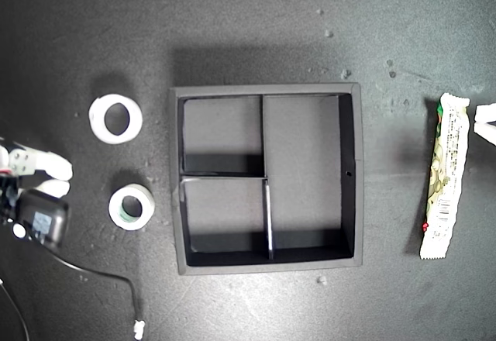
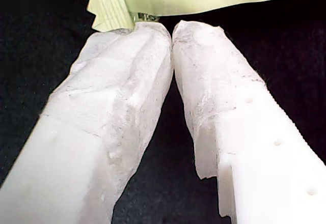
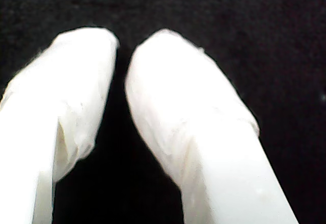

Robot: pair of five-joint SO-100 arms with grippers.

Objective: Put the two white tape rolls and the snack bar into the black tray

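Observation:
The black tray lies in the middle of the exterior view, with nothing in its three compartments. At the exterior view's left lie two white tape rolls: an all-white one and, nearer the front, a smaller one with a greenish core. The snack bar lies lengthwise at the exterior view's right. My first gripper is at the right edge, shut and holding nothing. In the first wrist view its tips stop just short of the bar's crimped end. My second gripper is at the left edge, between and outside the rolls, shut and holding nothing.
A black box sits by my second gripper. A thin cable runs from it to a small white plug near the front edge of the exterior view. The mat is dark with a few crumbs.

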